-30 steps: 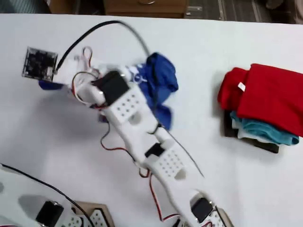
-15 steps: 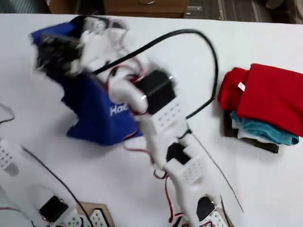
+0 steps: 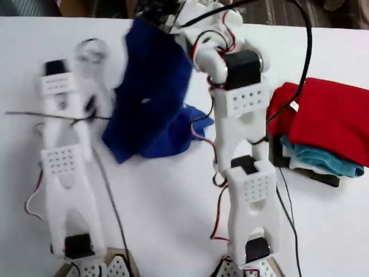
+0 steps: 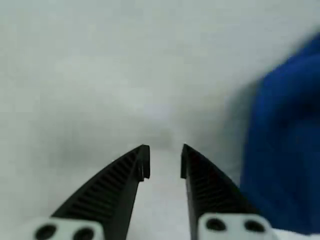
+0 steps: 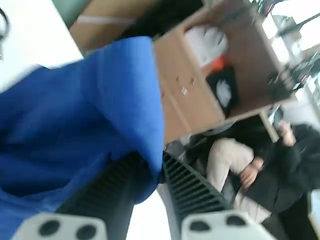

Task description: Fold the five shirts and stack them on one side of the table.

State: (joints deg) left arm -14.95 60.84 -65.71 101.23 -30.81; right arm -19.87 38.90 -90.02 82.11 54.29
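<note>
At the far edge of the table (image 3: 173, 219), we see the right gripper (image 5: 155, 167) pinching the blue shirt (image 3: 153, 86) aloft, likely to spread it for folding; the left gripper (image 4: 162, 160) hovers beside it, jaws slightly parted and empty.

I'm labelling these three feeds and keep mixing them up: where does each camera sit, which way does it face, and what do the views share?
High view: fixed above the table, looking down; both arms show, the right arm holding the blue shirt up, the folded stack nearby.
Left wrist view: on the left arm, facing down at the table; its open left claw shows.
Right wrist view: on the right arm, tilted toward the room behind; its right claw pinches the blue shirt.
Shared: all three show the blue shirt.
</note>
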